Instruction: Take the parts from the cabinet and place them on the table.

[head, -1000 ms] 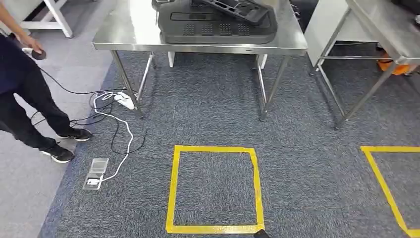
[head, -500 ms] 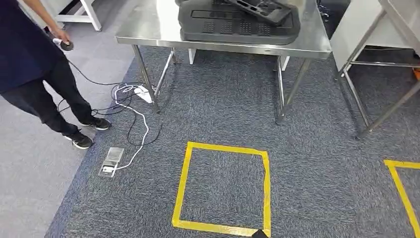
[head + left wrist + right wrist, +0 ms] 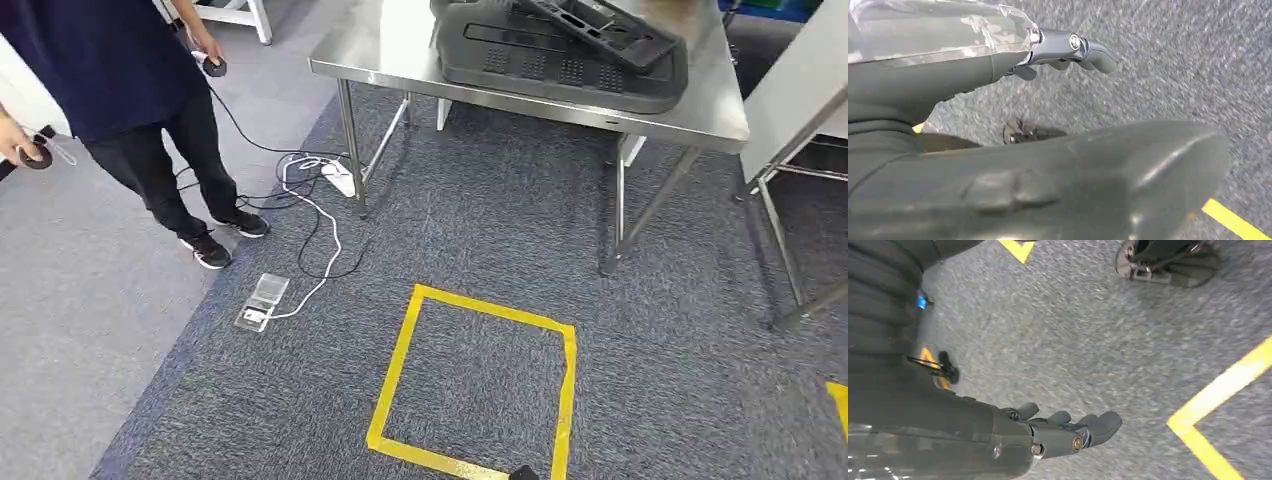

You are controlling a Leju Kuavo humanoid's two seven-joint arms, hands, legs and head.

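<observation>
Black molded parts [image 3: 560, 50] lie stacked on the steel table [image 3: 400, 55] ahead of us, beyond a yellow tape square [image 3: 480, 385] on grey carpet. Our left hand [image 3: 1068, 50] and right hand [image 3: 1073, 432] hang over the floor, fingers loosely extended, holding nothing. A person [image 3: 120, 90] stands nearby.

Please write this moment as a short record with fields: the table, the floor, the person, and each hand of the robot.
table: steel table with black moulded parts stacked on it
floor: grey carpet, a yellow tape square, a white power strip with cables near a table leg
person: stands at the left, holding a small controller
left hand: hangs over the carpet, holds nothing
right hand: hangs over the carpet, holds nothing
</observation>
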